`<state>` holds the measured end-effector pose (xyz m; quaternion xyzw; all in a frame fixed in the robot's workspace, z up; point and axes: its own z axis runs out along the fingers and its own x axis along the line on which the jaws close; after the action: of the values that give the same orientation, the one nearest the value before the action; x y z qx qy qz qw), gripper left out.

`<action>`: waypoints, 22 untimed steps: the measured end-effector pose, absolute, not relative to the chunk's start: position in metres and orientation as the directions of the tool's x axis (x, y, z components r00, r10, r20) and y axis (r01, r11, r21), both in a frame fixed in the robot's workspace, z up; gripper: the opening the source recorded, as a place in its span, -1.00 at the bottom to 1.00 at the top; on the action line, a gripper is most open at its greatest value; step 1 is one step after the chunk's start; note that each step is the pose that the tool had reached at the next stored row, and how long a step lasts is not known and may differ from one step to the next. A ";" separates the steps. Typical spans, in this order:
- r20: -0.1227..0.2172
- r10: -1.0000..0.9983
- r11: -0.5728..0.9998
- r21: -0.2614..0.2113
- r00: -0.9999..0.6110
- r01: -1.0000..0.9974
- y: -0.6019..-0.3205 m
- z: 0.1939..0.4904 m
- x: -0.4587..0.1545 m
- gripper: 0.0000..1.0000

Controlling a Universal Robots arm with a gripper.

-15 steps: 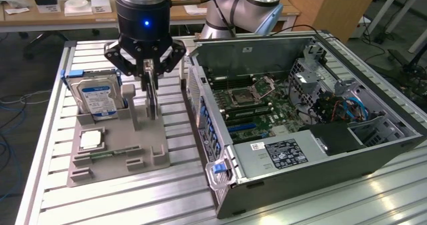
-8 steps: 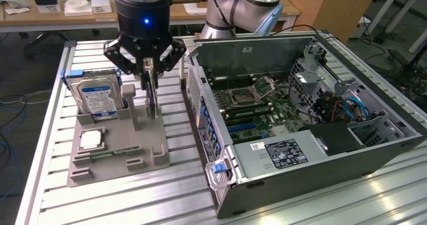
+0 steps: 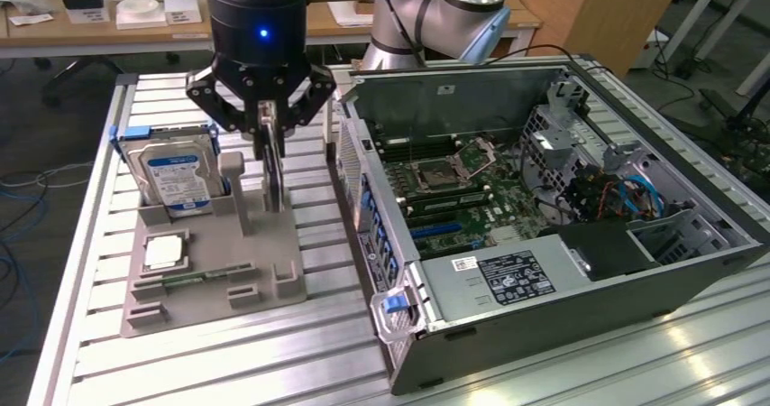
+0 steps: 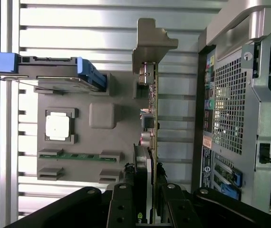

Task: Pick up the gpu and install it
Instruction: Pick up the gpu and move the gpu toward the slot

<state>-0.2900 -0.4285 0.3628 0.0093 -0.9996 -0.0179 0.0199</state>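
We've got the pincer [image 3: 270, 128] clamped on the gpu [image 3: 274, 185], card standing on edge at the grey holder [image 3: 216, 253], between the hard drive [image 3: 175, 176] and the open case [image 3: 673, 280].

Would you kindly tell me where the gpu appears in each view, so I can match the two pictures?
Exterior view: the gpu stands edge-on under the tool, between the hard drive and the computer case.
Wrist view: the gpu is a thin strip running from the tool to its silver bracket.
Shared landmark: the blue-framed hard drive, beside the gpu in both.
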 end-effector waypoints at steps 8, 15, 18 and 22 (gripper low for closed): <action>0.039 -0.019 0.999 0.036 -0.999 -0.018 -0.429 0.371 -0.290 -0.46; 0.039 -0.019 0.999 0.036 -0.999 -0.018 -0.429 0.378 -0.290 -0.46; 0.039 -0.019 0.999 0.036 -0.999 -0.018 -0.429 0.381 -0.290 -0.46; 0.039 -0.019 0.999 0.036 -0.999 -0.018 -0.429 0.384 -0.290 -0.46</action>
<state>-0.2900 -0.4285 0.3837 0.0093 -0.9996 -0.0179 0.0199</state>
